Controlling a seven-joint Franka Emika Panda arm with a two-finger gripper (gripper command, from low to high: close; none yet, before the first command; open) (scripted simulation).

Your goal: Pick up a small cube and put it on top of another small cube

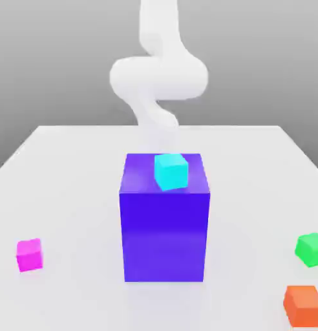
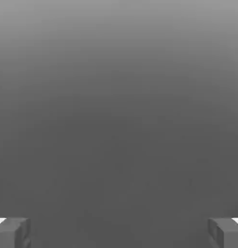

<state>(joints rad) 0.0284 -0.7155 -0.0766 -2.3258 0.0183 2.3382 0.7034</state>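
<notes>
Our claw (image 2: 119, 232) stands released and empty. The small magenta cube (image 1: 29, 255) sits on the worktop (image 1: 71, 194), well apart from the claw; nothing is picked or stacked yet.

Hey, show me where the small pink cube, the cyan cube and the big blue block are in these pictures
small pink cube (image 1: 29, 255): exterior view, its front face.
cyan cube (image 1: 170, 171): exterior view, its front face.
big blue block (image 1: 165, 236): exterior view, middle of its front face.

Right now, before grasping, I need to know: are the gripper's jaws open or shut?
Open: the gripper has its fingertips far apart with nothing between.
</notes>
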